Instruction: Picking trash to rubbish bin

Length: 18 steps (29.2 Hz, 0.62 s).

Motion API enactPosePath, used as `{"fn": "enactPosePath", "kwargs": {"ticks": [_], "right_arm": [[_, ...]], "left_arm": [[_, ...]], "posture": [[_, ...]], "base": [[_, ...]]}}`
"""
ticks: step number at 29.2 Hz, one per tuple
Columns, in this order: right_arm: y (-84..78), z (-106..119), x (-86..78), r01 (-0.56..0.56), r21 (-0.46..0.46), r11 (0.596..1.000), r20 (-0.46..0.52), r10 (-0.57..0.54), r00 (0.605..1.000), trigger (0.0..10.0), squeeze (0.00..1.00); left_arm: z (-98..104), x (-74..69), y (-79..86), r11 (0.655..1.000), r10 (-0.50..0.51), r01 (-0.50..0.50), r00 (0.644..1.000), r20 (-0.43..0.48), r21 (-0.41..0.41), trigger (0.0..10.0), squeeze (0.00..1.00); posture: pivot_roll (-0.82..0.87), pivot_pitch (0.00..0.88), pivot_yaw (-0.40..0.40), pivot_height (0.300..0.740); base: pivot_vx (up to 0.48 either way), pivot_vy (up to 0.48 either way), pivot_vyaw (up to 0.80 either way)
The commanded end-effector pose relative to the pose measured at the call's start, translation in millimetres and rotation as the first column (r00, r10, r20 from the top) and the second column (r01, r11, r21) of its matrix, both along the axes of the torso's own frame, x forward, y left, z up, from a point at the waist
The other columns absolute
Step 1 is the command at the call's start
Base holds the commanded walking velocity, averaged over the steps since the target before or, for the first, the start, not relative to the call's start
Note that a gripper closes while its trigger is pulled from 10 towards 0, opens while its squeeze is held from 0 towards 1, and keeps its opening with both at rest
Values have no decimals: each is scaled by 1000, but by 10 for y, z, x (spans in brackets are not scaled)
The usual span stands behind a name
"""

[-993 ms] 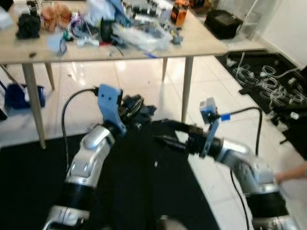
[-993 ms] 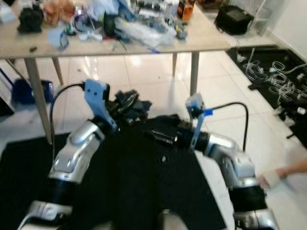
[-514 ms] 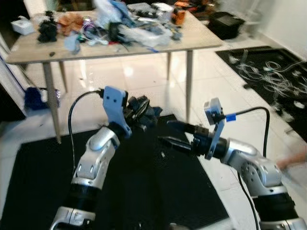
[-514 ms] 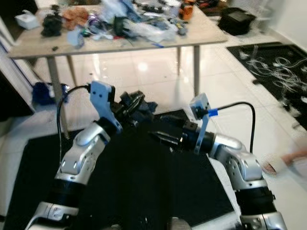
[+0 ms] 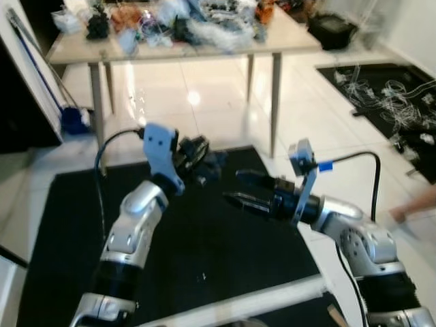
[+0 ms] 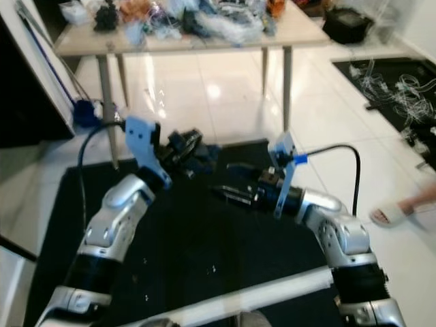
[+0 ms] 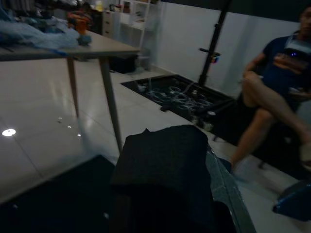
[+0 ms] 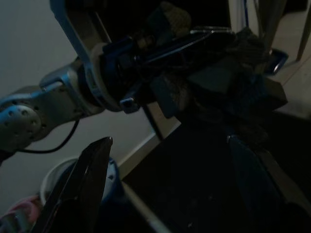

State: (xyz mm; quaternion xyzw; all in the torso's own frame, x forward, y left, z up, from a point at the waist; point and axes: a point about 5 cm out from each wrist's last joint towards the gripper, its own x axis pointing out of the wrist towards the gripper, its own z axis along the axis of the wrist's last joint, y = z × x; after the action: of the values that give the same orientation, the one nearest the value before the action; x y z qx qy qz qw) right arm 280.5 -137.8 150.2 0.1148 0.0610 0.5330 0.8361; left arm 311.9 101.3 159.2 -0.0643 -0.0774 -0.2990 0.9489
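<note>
My left gripper [image 5: 197,153] is raised over the black mat and shut on a dark, crumpled piece of trash [image 5: 216,163] with blue-black folds. The right wrist view shows the same trash [image 8: 233,77] clamped between the left fingers. In the left wrist view the dark bundle [image 7: 165,165] blocks the near field. My right gripper [image 5: 238,189] is held level a short way to the right of the trash, pointing toward it. Its two fingers [image 8: 92,170] are spread apart with nothing between them.
A cluttered wooden table [image 5: 286,41] stands beyond on white tiles. The black mat [image 5: 204,259] lies below my arms, with a white bar [image 5: 245,300] along its near edge. White cables [image 5: 388,102] lie at right. A seated person [image 7: 277,82] and a foot [image 6: 395,212] are nearby.
The camera has shifted: the table now looks farther off, more of the mat shows, and the white bar has come into view. Both grippers keep their pose, the left still holding the trash.
</note>
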Motion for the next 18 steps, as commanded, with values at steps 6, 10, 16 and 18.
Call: {"fn": "enactPosePath", "kwargs": {"ticks": [6,10,16,18], "right_arm": [[2,-23,-10,-5,-9,1000,-9,5,1000,10000,0],[0,-23,-8,-4,-14,1000,-7,4,1000,10000,0],[-16,-38,17,14,-37,999,4,-14,1000,10000,0],[-17,-40,19,15,-39,999,4,-15,1000,10000,0]], "left_arm": [[-61,-82,-19,996,-75,74,997,6,42,10000,0],[-64,-95,-31,995,-90,90,996,9,50,10000,0],[-73,-98,-39,993,-109,109,994,9,41,10000,0],[-74,-98,-39,993,-111,110,994,8,39,10000,0]], "posture": [[-53,0,-47,740],[-53,0,-47,740],[-49,0,-47,740],[-49,0,-47,740]], "base": [[0,0,-769],[0,0,-769],[0,0,-769],[0,0,-769]]}}
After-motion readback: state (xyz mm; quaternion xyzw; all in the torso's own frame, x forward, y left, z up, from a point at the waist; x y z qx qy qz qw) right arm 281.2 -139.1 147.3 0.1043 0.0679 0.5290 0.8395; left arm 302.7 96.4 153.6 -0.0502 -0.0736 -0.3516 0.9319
